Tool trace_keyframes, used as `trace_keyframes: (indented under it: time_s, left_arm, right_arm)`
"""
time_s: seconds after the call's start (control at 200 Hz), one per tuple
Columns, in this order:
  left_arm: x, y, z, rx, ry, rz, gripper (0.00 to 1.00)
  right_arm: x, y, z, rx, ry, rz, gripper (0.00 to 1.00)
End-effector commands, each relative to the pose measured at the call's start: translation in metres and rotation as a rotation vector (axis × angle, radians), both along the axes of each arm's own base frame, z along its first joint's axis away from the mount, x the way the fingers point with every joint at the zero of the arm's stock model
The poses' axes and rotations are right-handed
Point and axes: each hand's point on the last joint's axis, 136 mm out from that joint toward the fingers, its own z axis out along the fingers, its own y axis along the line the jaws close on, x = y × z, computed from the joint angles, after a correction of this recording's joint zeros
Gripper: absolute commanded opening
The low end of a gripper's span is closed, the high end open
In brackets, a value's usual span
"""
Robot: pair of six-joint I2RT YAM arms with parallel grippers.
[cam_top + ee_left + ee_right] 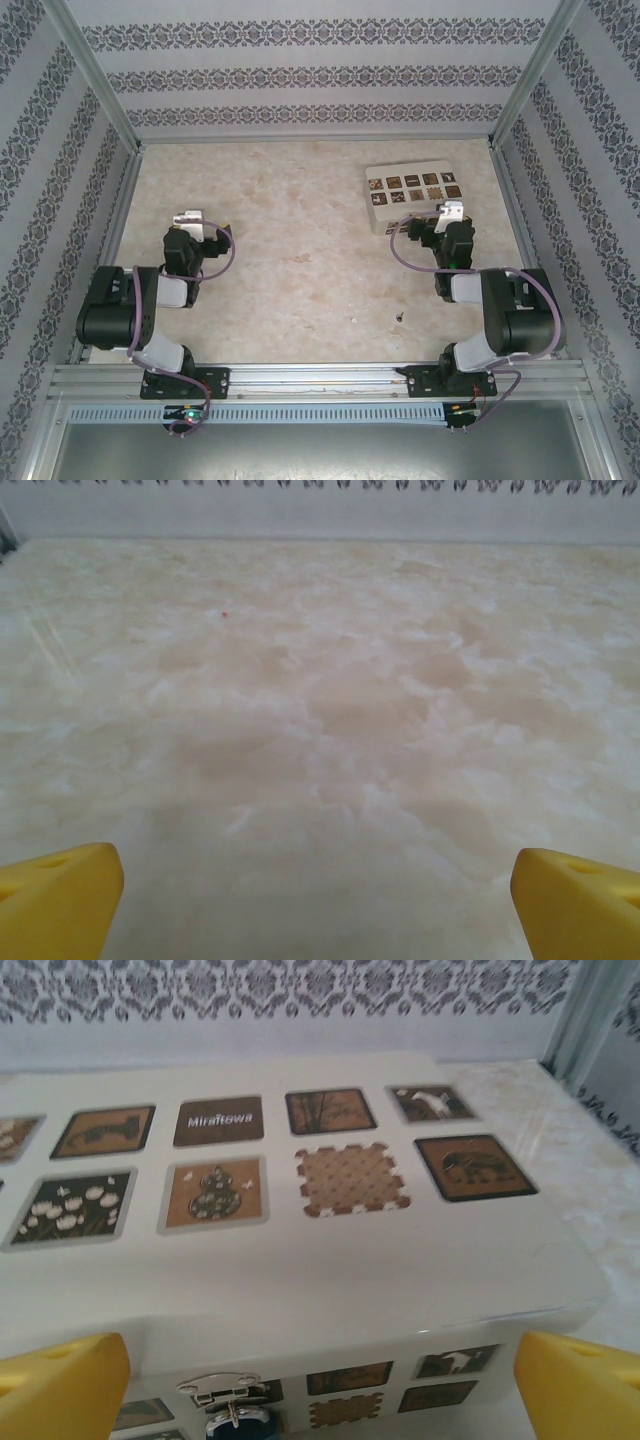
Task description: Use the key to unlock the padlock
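The right gripper (320, 1385), jaws wide apart and empty, faces the cream box (300, 1260). The padlock (237, 1423) hangs under the box's front clasp (225, 1388), mostly cut off. The key (399, 318), probably the dark speck in front of the box, wants a low, precise pinch first. The left gripper (320, 900), equally wide and empty, sits well left of the box.

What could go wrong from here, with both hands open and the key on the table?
The key is a tiny speck lying on the table, apart from the left hand and the right hand; open fingers may push it instead of pinching it. The padlock hangs at the latch on the box front, close before the right hand; a nudge could shift the box.
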Motion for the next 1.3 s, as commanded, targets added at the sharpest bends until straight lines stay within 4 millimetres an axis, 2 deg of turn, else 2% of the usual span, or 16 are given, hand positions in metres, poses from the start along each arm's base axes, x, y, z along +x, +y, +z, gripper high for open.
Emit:
trace_keyframes:
  time_s: [0.0, 0.175, 0.22, 0.24, 0.33, 0.45, 0.595, 0.695, 0.854, 1.054, 1.199, 1.294]
  left_arm:
    - [0.000, 0.004, 0.030, 0.008, -0.042, 0.027, 0.99]
    - [-0.004, 0.009, 0.067, -0.058, -0.041, 0.082, 0.99]
    - [-0.005, 0.008, 0.076, -0.096, -0.030, 0.086, 0.99]
    - [-0.005, 0.008, 0.080, -0.116, -0.023, 0.094, 0.99]
    - [-0.005, 0.005, 0.094, -0.226, 0.022, 0.117, 0.99]
    - [-0.001, -0.018, 0.100, -0.359, 0.117, 0.035, 0.99]
    - [0.007, -0.050, 0.087, -0.473, 0.226, -0.028, 1.00]
    - [0.014, -0.088, 0.077, -0.510, 0.285, -0.105, 0.99]
    - [0.028, -0.167, 0.060, -0.563, 0.386, -0.252, 1.00]
    - [0.046, -0.264, 0.051, -0.589, 0.470, -0.430, 1.00]
    - [0.056, -0.320, 0.048, -0.610, 0.514, -0.529, 1.00]
    - [0.060, -0.348, 0.044, -0.611, 0.550, -0.579, 1.00]
  right_arm:
    - [-0.012, -0.006, 0.019, 0.015, -0.039, -0.050, 0.98]
    - [-0.031, -0.014, 0.034, 0.038, 0.003, -0.099, 0.98]
    - [-0.039, -0.017, 0.031, 0.048, 0.037, -0.117, 0.98]
    - [-0.035, -0.017, 0.044, 0.057, 0.021, -0.118, 0.98]
    - [-0.040, -0.023, 0.051, 0.116, 0.063, -0.129, 0.99]
    - [-0.039, -0.028, 0.058, 0.264, 0.124, -0.112, 0.99]
    - [-0.028, -0.035, 0.062, 0.444, 0.173, -0.088, 0.98]
    - [-0.015, -0.046, 0.062, 0.550, 0.179, -0.086, 0.98]
    - [0.003, -0.072, 0.055, 0.591, 0.195, -0.146, 0.98]
    - [0.030, -0.080, 0.041, 0.597, 0.243, -0.124, 0.99]
    - [0.047, -0.086, 0.031, 0.621, 0.266, -0.111, 0.98]
    - [0.055, -0.089, 0.023, 0.636, 0.283, -0.112, 0.98]
